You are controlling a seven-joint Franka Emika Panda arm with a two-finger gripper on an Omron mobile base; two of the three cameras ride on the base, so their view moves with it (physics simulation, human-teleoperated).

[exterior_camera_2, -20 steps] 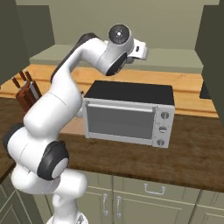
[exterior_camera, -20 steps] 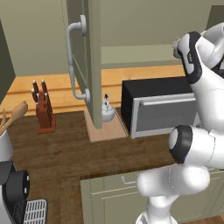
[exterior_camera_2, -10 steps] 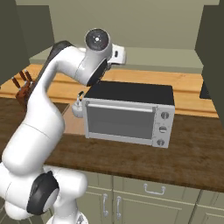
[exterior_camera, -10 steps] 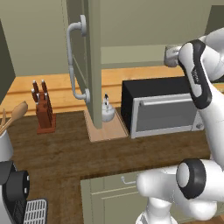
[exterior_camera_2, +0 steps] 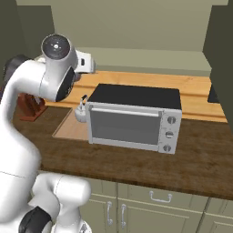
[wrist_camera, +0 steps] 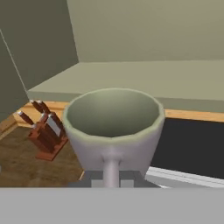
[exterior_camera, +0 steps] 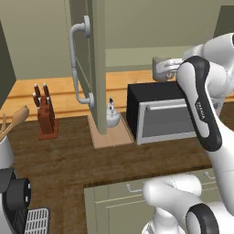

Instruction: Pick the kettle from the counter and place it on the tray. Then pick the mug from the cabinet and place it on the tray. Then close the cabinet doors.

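Kettle already on tray. Gripper clamped on mug, carried above oven. Next: lower mug onto tray beside kettle, release.

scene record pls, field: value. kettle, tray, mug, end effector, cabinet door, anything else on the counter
kettle: on the tray, upright
mug: held in the end effector, above the toaster oven, mouth towards the hand camera
end effector: shut on the mug's handle
cabinet door: open, edge-on above the tray
knife block: on the counter, left of the tray
task state: kettle placed; mug not yet on the tray; door not closed
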